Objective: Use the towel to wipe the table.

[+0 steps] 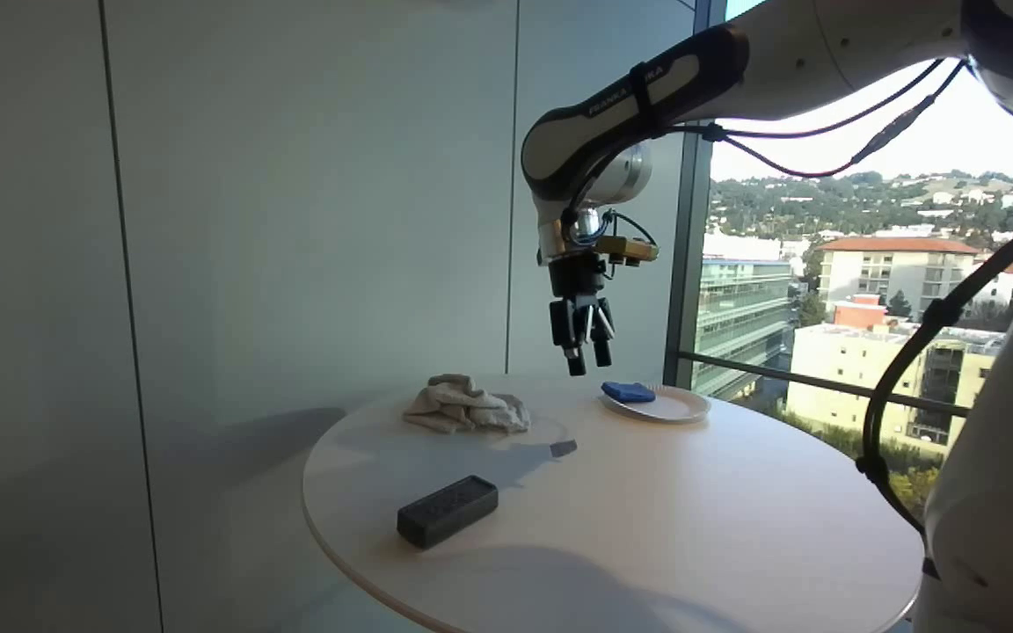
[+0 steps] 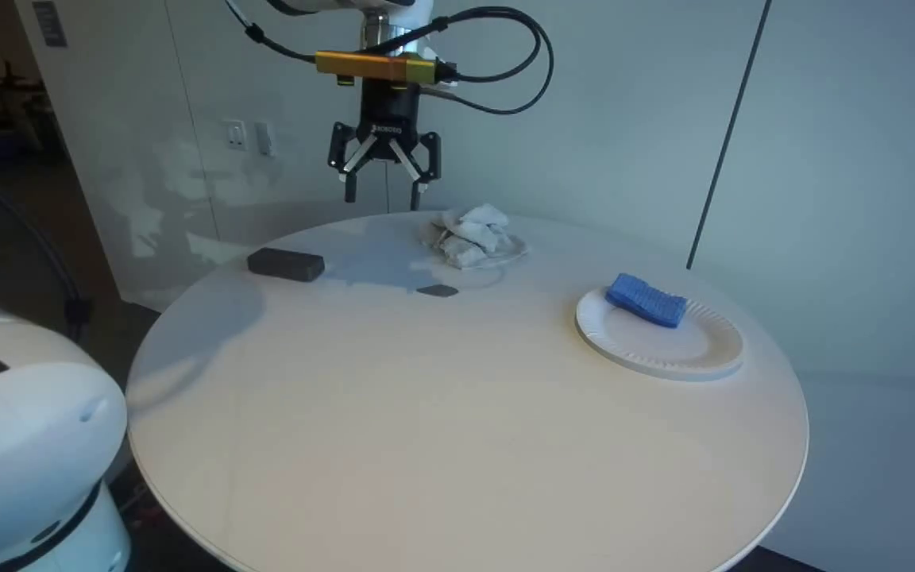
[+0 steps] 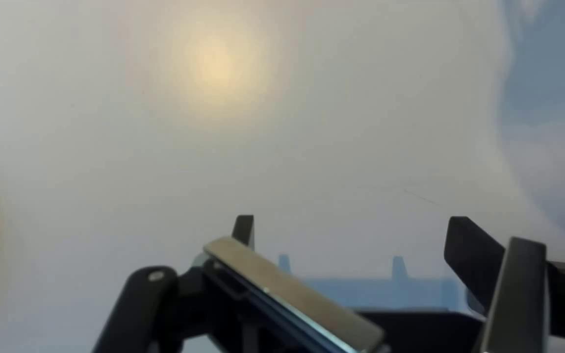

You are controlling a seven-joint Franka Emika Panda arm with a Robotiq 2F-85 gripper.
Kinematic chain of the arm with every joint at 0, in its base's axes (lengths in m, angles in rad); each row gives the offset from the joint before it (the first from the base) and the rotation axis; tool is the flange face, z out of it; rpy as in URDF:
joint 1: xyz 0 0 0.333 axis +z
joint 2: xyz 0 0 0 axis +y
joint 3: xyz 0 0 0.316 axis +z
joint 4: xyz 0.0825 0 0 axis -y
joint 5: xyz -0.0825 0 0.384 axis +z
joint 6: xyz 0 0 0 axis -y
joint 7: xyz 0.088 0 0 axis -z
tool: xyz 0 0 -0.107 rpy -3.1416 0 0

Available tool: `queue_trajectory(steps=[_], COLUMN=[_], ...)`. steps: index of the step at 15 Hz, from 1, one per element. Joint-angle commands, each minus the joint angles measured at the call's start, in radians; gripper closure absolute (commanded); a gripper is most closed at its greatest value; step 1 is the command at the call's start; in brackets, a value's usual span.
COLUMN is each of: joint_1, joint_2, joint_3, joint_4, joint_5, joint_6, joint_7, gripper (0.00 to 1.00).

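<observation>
"Where's the towel [image 2: 475,237]?"
"In an exterior view, crumpled on the far side of the round table [image 2: 426,445]; left of the paper plate [image 2: 712,345]."
"The Robotiq gripper [image 2: 383,203]?"
"Released; spread wide, apart from the towel."

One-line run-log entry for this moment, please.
gripper: open, empty, above table | towel: crumpled on table, ungrasped | wiping: not underway | dark rectangular block: on table | blue pad: on paper plate

Towel [image 2: 474,238] on table [image 2: 434,437], left of plate [image 2: 668,347], sponge [image 2: 646,300] on plate
</observation>
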Motion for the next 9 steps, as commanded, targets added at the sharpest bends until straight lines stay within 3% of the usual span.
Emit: queue_trajectory(steps=[1, 4, 9], joint_1=[-0.021, -0.029, -0.042], joint_2=[0.100, 0.198, 0.423], joint_3=[-0.008, -0.020, 0.012], joint_4=[0.163, 0.303, 0.512], joint_5=[-0.093, -0.116, -0.033], joint_6=[-0.016, 0.035, 0.181], joint_7=[-0.063, -0.198, -0.397], gripper=[0.00, 0.00, 0.00])
